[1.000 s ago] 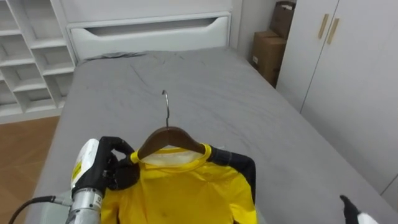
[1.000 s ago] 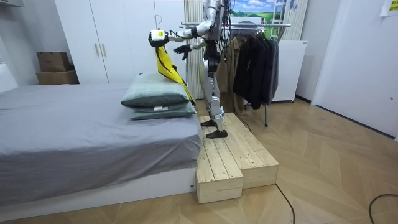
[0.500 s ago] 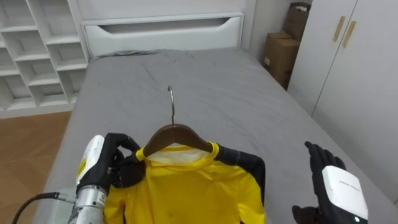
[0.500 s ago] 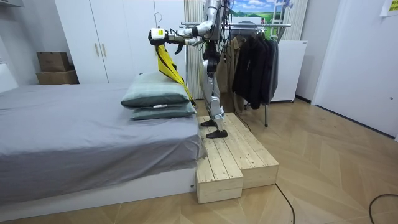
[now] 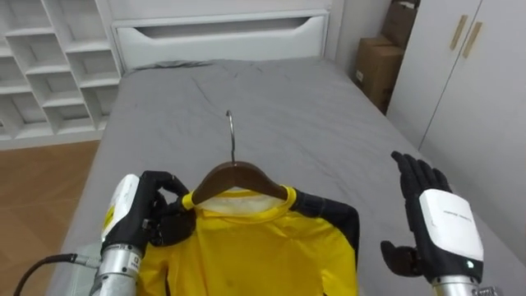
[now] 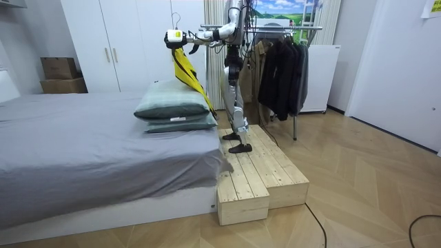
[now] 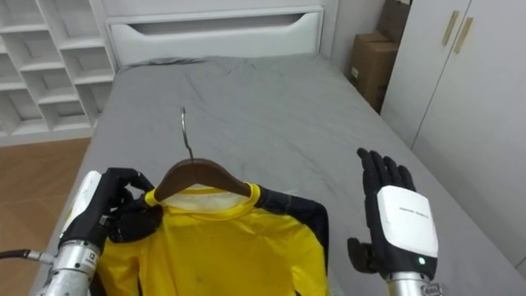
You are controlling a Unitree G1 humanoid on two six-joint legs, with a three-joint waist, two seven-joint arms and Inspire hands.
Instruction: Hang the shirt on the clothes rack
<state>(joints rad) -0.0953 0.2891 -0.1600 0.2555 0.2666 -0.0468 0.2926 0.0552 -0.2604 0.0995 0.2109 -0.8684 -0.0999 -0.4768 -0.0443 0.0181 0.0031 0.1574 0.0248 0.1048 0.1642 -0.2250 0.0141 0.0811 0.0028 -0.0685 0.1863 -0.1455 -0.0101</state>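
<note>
Grey-sheeted bed (image 5: pixel 329 123) below, robot stood on pale wooden platform (image 6: pixel 255 172) beside it, left hand (image 5: pixel 152 218) clamped on end of brown wooden hanger (image 5: pixel 238 174) carrying yellow black-sleeved shirt (image 5: pixel 255 255) above bed, right hand (image 5: pixel 431 218) raised alongside, fingers straight and spread.

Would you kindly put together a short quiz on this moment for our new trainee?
1. True or false: the right hand is open and holds nothing, off to the side of the yellow shirt.
2. What does the left hand grip?
A. One end of the wooden hanger that carries the shirt
B. A pillow
C. A cardboard box
3. In the room view, what is the robot standing on, beside the bed?

Key
1. True.
2. A.
3. A wooden platform.
</note>
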